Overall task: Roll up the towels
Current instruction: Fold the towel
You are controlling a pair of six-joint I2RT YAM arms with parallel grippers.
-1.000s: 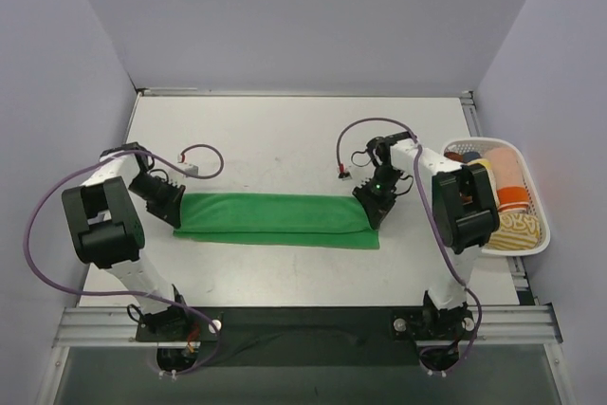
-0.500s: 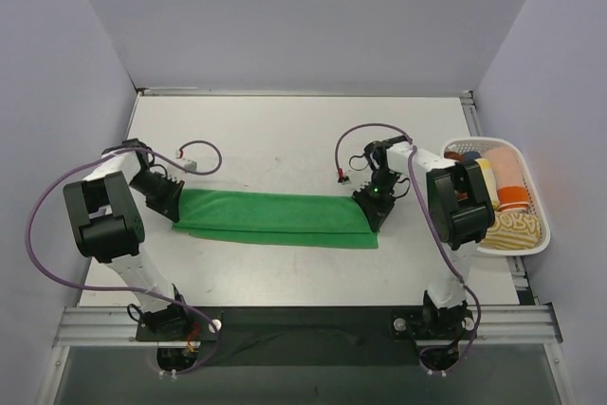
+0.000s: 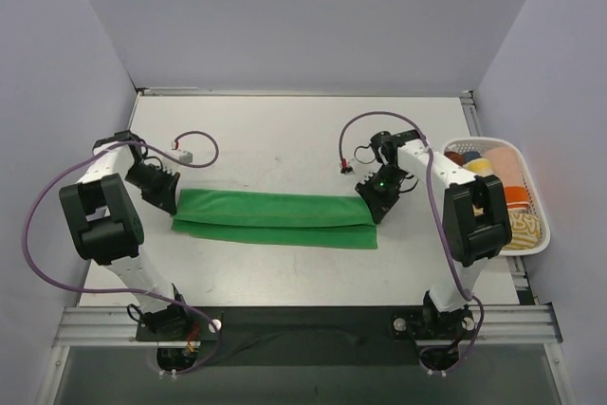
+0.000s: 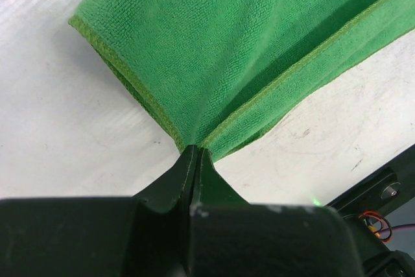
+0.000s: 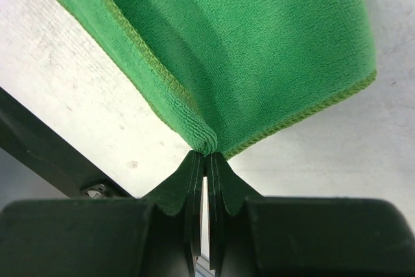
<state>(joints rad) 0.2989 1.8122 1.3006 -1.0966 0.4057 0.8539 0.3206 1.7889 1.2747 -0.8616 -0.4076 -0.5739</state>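
Green towel (image 3: 275, 220) – folded long strip, mid table (image 3: 285, 130) | left gripper (image 3: 167, 202) pinching left-end corner, right gripper (image 3: 373, 211) pinching right-end corner | advice – hold both ends level, mild tension, lay flat, align edges before rolling

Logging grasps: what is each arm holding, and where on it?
Both hold the green towel: left fingers pinch a corner at its left end, right fingers a corner at its right end.

On table (image 3: 285, 135): towel (image 3: 275, 220); basket (image 3: 517, 249) right.
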